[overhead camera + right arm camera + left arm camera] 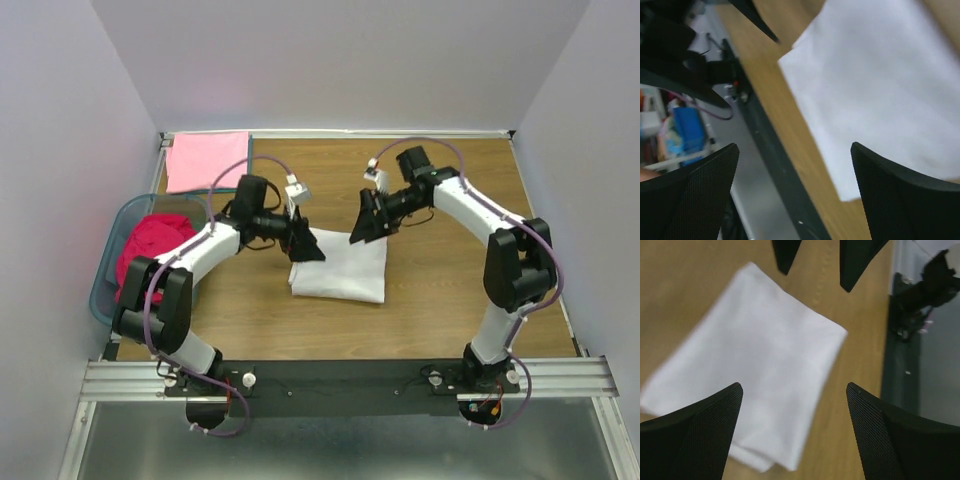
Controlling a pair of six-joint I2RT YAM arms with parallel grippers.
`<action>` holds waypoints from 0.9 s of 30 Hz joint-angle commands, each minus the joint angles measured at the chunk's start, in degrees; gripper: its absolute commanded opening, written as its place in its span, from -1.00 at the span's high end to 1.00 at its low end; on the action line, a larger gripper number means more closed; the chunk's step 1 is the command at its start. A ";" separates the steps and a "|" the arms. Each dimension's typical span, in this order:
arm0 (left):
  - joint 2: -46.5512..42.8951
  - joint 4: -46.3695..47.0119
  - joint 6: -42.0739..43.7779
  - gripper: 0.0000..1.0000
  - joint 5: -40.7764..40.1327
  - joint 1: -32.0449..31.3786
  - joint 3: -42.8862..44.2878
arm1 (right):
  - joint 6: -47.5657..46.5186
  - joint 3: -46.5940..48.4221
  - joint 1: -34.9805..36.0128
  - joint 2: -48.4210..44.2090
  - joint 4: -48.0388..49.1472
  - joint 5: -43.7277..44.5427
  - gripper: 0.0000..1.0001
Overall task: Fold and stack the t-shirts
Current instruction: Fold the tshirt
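A wooden table [450, 300] stands between plain pale lilac walls [350, 60]. At its centre lies the white t-shirt [340, 268], folded into a smooth rectangle. The pink t-shirt [207, 160] lies flat at 11 o'clock, and the red t-shirt [150, 245] is bunched in the teal basket [100, 280] at 9 o'clock. The left gripper [794, 386] and right gripper [794, 145] hover over the white one, jaws spread wide, holding nothing.

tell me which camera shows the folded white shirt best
Top external: nearly the whole white shirt shows lying on the table, only its far corners covered. Left wrist shows it close but blurred; right wrist crops it at the frame edge.
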 commanded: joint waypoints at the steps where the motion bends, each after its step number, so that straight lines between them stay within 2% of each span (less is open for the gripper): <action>1: -1.06 11.57 -16.41 -0.85 5.63 -6.46 -7.28 | 10.86 -9.87 4.02 -1.80 9.47 -13.92 -1.00; 4: 1.04 16.04 -21.59 -0.85 5.72 -9.01 -11.15 | 15.51 -17.15 4.99 -1.81 15.25 -15.50 -1.00; 8: 5.87 17.65 -23.54 -0.86 4.75 -8.06 -14.31 | 17.02 -22.45 4.90 1.18 18.26 -16.73 -1.00; 11: 11.84 17.65 -23.54 -0.86 3.78 -5.60 -15.46 | 15.88 -25.00 4.90 4.43 18.53 -16.65 -1.00; 15: 18.97 17.47 -23.54 -0.86 2.37 -1.30 -15.38 | 13.60 -25.53 4.73 8.03 17.83 -10.69 -1.00; 21: 22.23 14.84 -18.98 -0.86 1.32 2.66 -9.68 | 8.25 -17.04 -0.09 13.13 13.00 -1.45 -1.00; 24: 21.01 13.35 -17.31 -0.86 1.75 2.76 -5.54 | 6.47 -10.88 -2.65 14.10 11.59 -0.30 -1.00; 27: 18.81 10.71 -15.46 -0.87 3.16 2.76 -0.97 | 6.12 -7.43 -2.83 12.79 10.10 -3.80 -1.00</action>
